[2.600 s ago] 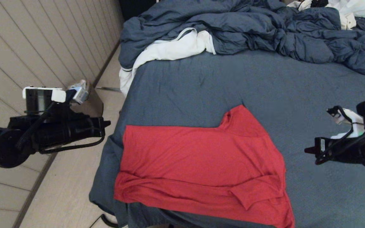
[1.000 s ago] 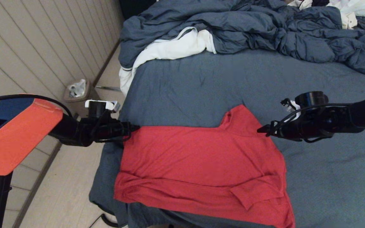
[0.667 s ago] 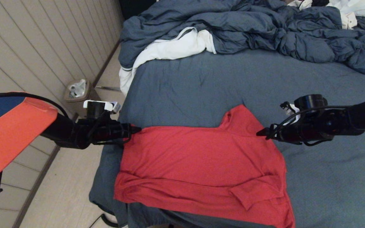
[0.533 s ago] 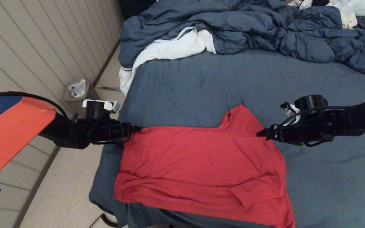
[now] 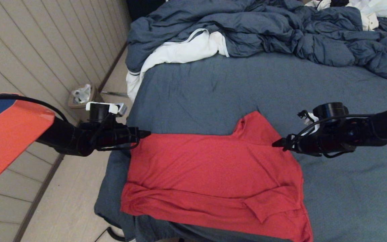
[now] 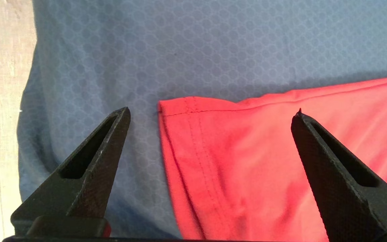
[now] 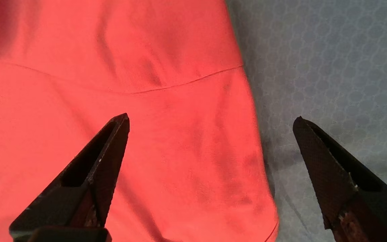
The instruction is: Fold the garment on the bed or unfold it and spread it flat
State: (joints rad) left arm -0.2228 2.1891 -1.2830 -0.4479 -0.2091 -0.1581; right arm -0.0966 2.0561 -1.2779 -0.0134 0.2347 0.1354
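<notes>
The red T-shirt [image 5: 213,178] lies near the bed's [image 5: 247,87] front left corner, its near strip already folded over. Both arms have swung in from the sides: the left claw [image 5: 144,134] straddles the far hem corner, the right claw [image 5: 277,144] the shoulder edge, both gaping wide. Pinching likely comes next. The duvet [image 5: 281,30] is heaped beyond.

To my left, pale floor planks [image 5: 29,50] are running away, a small bin [image 5: 80,97] is sitting there, and a duvet [image 5: 281,30] is lying heaped beyond.
</notes>
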